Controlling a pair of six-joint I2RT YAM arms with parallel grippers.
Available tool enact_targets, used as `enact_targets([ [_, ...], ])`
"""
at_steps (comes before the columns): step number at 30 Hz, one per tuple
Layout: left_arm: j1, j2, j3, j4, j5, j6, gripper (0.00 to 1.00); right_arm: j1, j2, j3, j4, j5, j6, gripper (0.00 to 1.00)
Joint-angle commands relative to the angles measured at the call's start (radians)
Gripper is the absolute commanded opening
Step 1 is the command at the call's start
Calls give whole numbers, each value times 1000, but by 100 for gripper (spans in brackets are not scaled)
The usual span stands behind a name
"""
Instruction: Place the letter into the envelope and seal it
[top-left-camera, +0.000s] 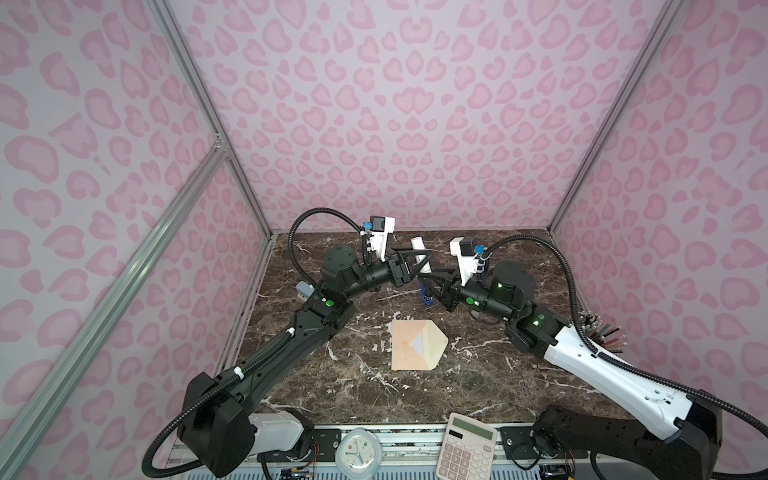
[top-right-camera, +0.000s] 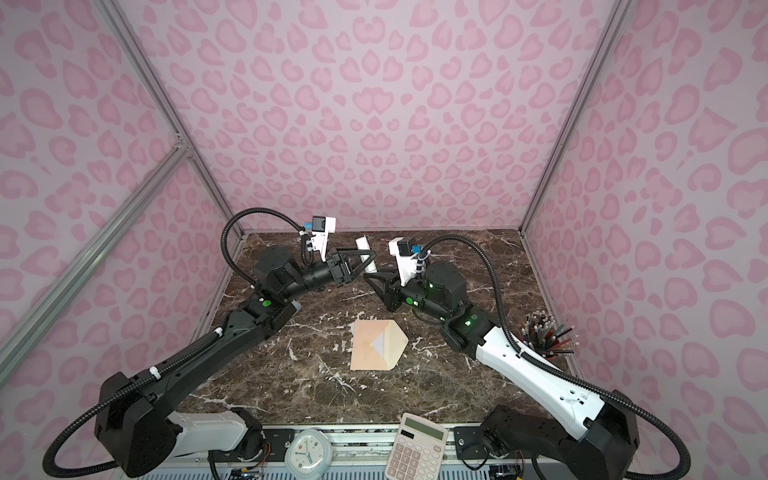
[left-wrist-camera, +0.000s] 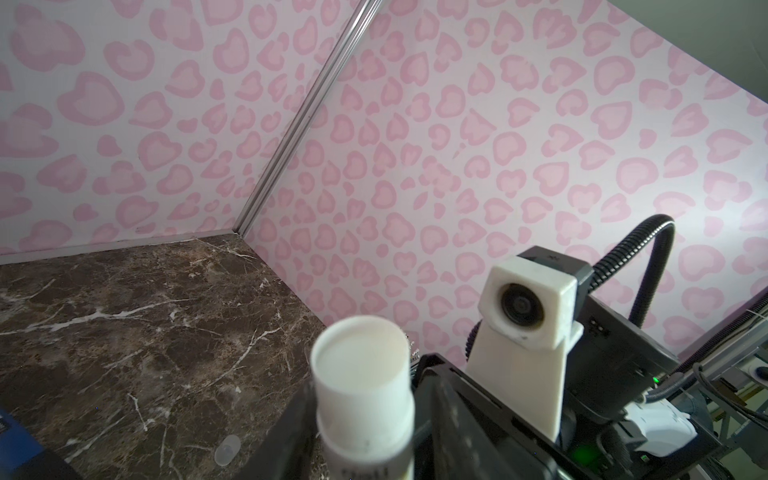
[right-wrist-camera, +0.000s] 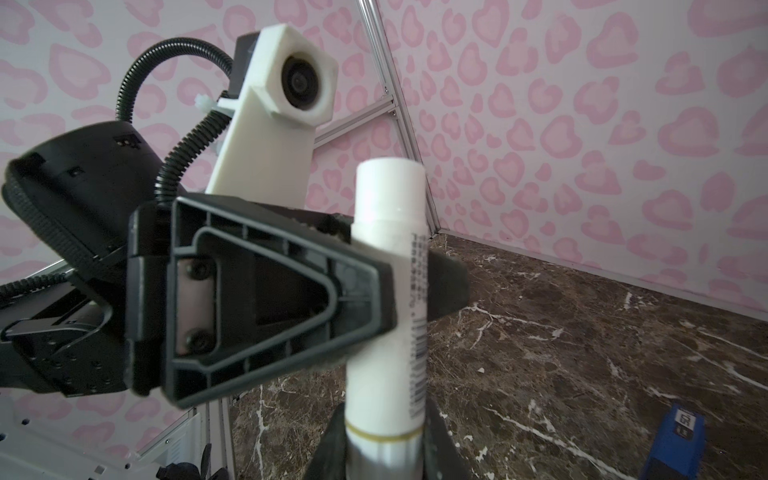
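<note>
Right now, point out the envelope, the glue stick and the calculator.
envelope (top-left-camera: 405, 348), in a top view, its peach body
glue stick (right-wrist-camera: 390, 189), right wrist view, its white cap
calculator (top-left-camera: 460, 457), in a top view, its keypad

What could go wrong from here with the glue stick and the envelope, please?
1. The left gripper sits around the glue stick below its cap, so a pull may tug the stick from the right gripper instead of uncapping.
2. The envelope lies loose, flap open; gluing could drag it.
</note>
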Motion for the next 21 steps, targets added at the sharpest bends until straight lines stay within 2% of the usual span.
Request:
enact_targets([
  [1,6,7,16,31,13,-4,41,1,5,-6,25,1,-3,21],
  [4,9,15,25,22,21,-1,38,2,8,-2,27,1,-5,21],
  [7,10,21,35,15,30,3,29,1,13,-1,25,0,-5,23],
  [9,12,24,42,5,33,10,26,0,14,-1,24,0,-6,30],
  [12,15,22,53,-24,38,33,19,0,14,5,1,-2,-17,48],
  [14,22,13,56,-51,33,56,16,0,10,8,-33,-9,-36,56],
  [17,34,-2,69,-101,34,98,14,-10,-3,3,-81,-28,-54,58],
  [21,41,-16,77,-153,44,141,11,-38,-5,5,-99,-101,-59,56],
])
